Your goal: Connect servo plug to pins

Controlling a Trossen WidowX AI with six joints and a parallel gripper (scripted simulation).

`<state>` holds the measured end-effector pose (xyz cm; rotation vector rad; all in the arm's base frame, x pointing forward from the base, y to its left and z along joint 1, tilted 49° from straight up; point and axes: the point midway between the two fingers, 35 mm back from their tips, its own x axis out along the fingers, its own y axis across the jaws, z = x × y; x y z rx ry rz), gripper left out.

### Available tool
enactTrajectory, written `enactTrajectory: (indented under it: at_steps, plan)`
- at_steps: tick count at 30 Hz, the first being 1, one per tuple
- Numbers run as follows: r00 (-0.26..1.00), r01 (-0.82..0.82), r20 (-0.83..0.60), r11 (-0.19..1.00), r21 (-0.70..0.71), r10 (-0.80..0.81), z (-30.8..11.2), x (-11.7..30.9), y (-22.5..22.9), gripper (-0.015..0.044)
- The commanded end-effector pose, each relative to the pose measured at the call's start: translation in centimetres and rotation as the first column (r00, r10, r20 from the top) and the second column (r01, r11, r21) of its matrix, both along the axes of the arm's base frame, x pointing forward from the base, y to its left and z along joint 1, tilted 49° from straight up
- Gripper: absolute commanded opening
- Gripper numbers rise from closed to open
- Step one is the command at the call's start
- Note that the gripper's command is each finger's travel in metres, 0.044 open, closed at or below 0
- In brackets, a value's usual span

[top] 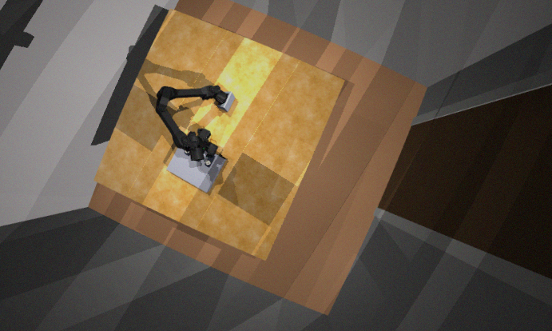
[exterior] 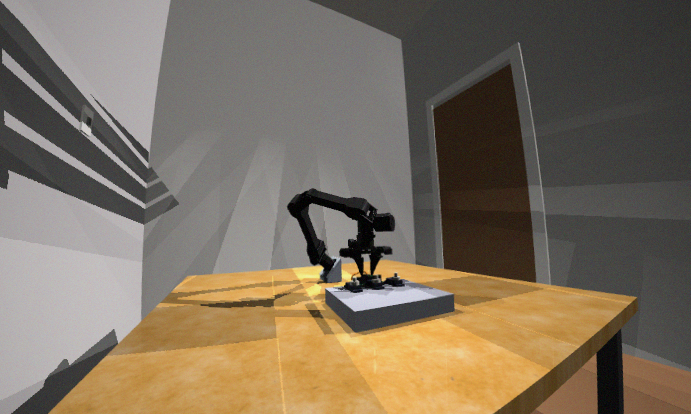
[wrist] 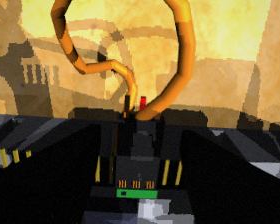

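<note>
The plug point(wrist: 136, 167) is a dark flat block in the pin row, in line with the green band point(wrist: 141, 194), which has a dark dot at its left end. Small orange marks show at the plug's end beside the band; whether it is fully on cannot be told. My gripper point(wrist: 141, 137) point(exterior: 367, 273) is open, its fingers on either side of the plug with gaps showing. The lead point(wrist: 187, 55) loops up from the plug's back. A red wire end point(wrist: 143, 103) shows with a brownish one to its left; the third is hidden. Bare yellow pins point(wrist: 178, 172) show on both sides.
Three servo motors stand on the grey block point(exterior: 404, 297) point(top: 183, 166); one servo point(exterior: 395, 281) is at its right end. The arm's base point(top: 228, 102) stands on the wooden table point(top: 294, 115) point(exterior: 208, 375). The lead's loop rises near the wrist camera.
</note>
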<state>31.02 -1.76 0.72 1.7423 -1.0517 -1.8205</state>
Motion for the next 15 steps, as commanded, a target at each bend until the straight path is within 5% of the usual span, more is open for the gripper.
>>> enactTrajectory:
  at_steps: [1,8,15]
  plan:
    - [1.000,-0.007,-0.002,1.000,0.000,0.007,0.4,0.2,0.5,0.0263]
    - [1.000,-0.006,-0.003,1.000,0.001,0.006,3.9,0.8,4.5,0.0440]
    - [1.000,-0.006,-0.003,1.000,0.001,0.006,3.9,0.8,4.5,0.0440]
